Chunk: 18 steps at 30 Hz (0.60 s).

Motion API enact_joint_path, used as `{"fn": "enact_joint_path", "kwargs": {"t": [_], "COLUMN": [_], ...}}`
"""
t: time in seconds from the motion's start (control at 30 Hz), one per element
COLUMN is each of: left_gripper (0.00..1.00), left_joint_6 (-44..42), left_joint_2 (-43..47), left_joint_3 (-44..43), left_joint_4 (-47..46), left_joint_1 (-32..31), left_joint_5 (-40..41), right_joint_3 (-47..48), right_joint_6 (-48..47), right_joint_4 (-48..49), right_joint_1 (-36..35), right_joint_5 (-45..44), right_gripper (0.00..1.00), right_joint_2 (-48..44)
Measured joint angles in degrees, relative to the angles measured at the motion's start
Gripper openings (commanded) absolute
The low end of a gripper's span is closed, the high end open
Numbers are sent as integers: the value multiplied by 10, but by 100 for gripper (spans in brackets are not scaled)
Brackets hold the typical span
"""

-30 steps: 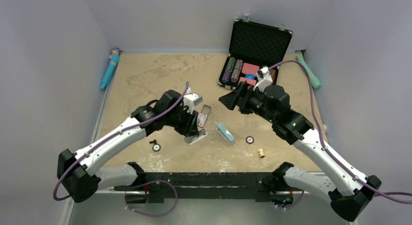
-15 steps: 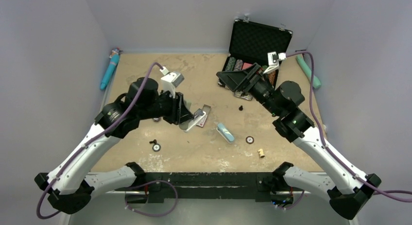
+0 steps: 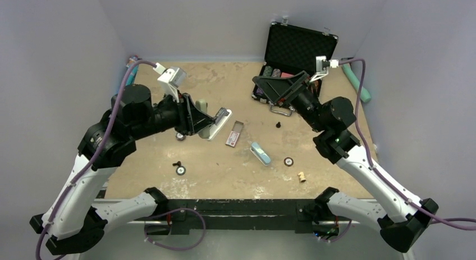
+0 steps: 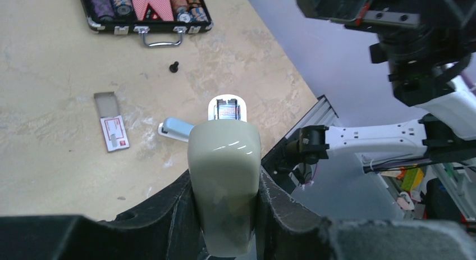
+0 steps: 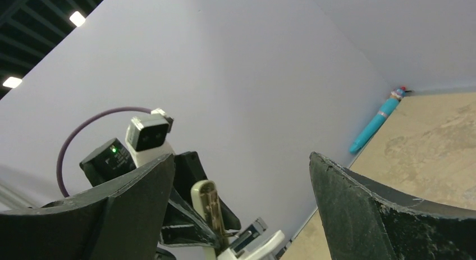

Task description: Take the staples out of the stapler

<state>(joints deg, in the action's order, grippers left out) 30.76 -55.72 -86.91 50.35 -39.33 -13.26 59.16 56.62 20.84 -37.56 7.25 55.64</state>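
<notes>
So the left gripper (image 4: pixel 224 194) is clamped tight on the cream stapler (image 3: pixel 218 124), one finger on each side of its back end, nose pointing out to the right. A second ago that gripper was much lower, over the table (image 3: pixel 224 80) on the near side of the small red-and-white box (image 3: pixel 234 135). Now the arm is up and pulled back to the left, and the stapler hangs in the air to the left of the box and a bit farther back.

The staples: honestly can't pick them out. The left wrist view shows a bit of something shiny in the stapler's open nose, and the right wrist view shows a metal-looking strip along the cream arm, but it's too small to tell whether that's them.

The right gripper (image 5: pixel 240 159) is spread wide with nothing in it. It has swung upward and is now over the near edge of the chip case (image 3: pixel 300 46), aimed at the left arm. With it out of the way, a little black screw (image 3: pixel 278 124) shows on the table. The box and the light-blue thing (image 3: pixel 260 153) near it haven't moved.
</notes>
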Motion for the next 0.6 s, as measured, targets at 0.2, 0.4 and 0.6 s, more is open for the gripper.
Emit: {"fn": "enact_joint_path", "kwargs": {"t": [0.2, 0.4, 0.6], "left_gripper": [0, 0, 0], "left_joint_6": [2, 32, 90], "left_joint_2": [-10, -37, -60], "left_joint_3": [-44, -61, -69], "left_joint_4": [-1, -27, -73], "left_joint_1": [23, 78, 101], "left_joint_5": [-53, -141, -207], "right_joint_3": [0, 0, 13], "right_joint_6": [10, 17, 24], "right_joint_4": [36, 48, 78], "right_joint_1": [0, 0, 0], "right_joint_5": [54, 91, 142], "right_gripper": [94, 95, 95], "right_joint_2": [35, 59, 72]}}
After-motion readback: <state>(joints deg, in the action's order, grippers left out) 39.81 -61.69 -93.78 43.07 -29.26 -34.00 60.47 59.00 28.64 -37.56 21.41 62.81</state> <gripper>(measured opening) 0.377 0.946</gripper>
